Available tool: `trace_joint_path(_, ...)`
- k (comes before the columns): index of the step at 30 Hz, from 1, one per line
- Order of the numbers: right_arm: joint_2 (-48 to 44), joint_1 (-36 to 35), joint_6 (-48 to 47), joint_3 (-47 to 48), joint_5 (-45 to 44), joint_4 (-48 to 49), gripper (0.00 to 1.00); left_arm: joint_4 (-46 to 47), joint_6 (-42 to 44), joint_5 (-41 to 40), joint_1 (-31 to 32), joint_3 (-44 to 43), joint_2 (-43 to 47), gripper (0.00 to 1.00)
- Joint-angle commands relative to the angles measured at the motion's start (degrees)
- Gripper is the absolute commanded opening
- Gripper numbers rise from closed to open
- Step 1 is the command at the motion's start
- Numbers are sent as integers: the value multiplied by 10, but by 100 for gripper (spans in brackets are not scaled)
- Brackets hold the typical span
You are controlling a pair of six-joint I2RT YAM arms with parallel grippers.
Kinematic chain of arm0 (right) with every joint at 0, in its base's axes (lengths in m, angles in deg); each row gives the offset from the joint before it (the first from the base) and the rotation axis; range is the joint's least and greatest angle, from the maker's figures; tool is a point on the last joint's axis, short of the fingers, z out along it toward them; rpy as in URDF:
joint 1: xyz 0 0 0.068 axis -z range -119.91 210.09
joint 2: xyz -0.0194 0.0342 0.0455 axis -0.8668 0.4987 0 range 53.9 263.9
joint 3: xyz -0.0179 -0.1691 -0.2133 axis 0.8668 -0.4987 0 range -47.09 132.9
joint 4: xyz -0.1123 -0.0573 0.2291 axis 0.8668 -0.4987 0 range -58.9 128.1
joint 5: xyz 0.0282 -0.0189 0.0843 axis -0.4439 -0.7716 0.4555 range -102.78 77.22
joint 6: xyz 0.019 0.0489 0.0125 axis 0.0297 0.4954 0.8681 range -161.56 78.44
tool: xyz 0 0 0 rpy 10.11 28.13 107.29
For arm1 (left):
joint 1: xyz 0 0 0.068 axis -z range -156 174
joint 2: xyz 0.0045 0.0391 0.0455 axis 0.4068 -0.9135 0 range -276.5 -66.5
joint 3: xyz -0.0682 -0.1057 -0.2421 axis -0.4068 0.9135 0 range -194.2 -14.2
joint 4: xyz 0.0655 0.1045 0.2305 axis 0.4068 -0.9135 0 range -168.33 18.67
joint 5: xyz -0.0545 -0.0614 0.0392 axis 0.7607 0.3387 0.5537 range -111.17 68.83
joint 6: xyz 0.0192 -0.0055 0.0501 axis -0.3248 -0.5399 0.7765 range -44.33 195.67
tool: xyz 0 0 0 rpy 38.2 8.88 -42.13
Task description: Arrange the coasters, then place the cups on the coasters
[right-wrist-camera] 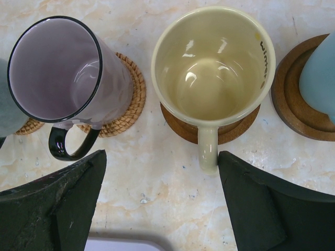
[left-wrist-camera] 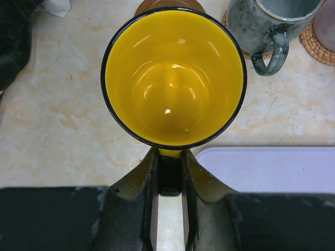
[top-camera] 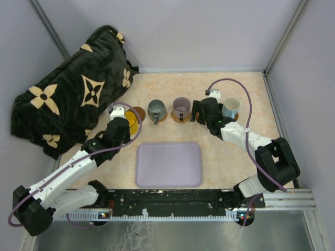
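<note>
Showing unclear lettering, cream cup (right-wrist-camera: 212,68) faces gaping right tool (right-wrist-camera: 161,163); left tool (left-wrist-camera: 170,159) clamps yellow cup (left-wrist-camera: 172,78).

the one piece of writing in view is a short run of dark lettering (right-wrist-camera: 264,56) printed just inside the rim of the cream cup (right-wrist-camera: 209,83), on its right side in the right wrist view. it runs sideways along the curve and begins with what looks like "wim"; the rest is too small and bent to read. the black blanket (top-camera: 68,99) carries cream four-petal flower and pointed-diamond emblems as its pattern.
</note>
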Motion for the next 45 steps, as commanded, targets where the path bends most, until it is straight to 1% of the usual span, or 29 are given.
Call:
trace_joint_path(1, -3, 5, -2, 10, -8, 11, 88, 51, -1, -7, -4, -7, 4, 0)
trace_joint_path(8, -31, 5, -4, -2, -40, -2, 90, 67, 10, -7, -5, -15, -12, 0)
trace_joint_path(15, -95, 5, -5, -18, -52, -42, 91, 102, 37, -9, -18, -32, -49, 0)
trace_joint_path(21, -196, 5, 4, -47, -65, -96, 91, 139, 63, 9, -62, -48, -99, 0)
trace_joint_path(27, -322, 5, 11, -74, -77, -155, 89, 237, 82, 40, -113, -22, -122, 0)
trace_joint_path(29, -361, 5, 11, -81, -78, -175, 88, 275, 84, 48, -123, -11, -131, 0)
trace_joint_path(32, -404, 5, 12, -82, -80, -198, 87, 307, 87, 59, -128, -7, -146, 0)
trace_joint_path(37, -434, 5, 17, -75, -81, -228, 86, 343, 84, 74, -128, -3, -179, 0)
trace_joint_path(45, -450, 5, 32, -76, -70, -240, 87, 364, 78, 80, -129, -7, -224, 0)
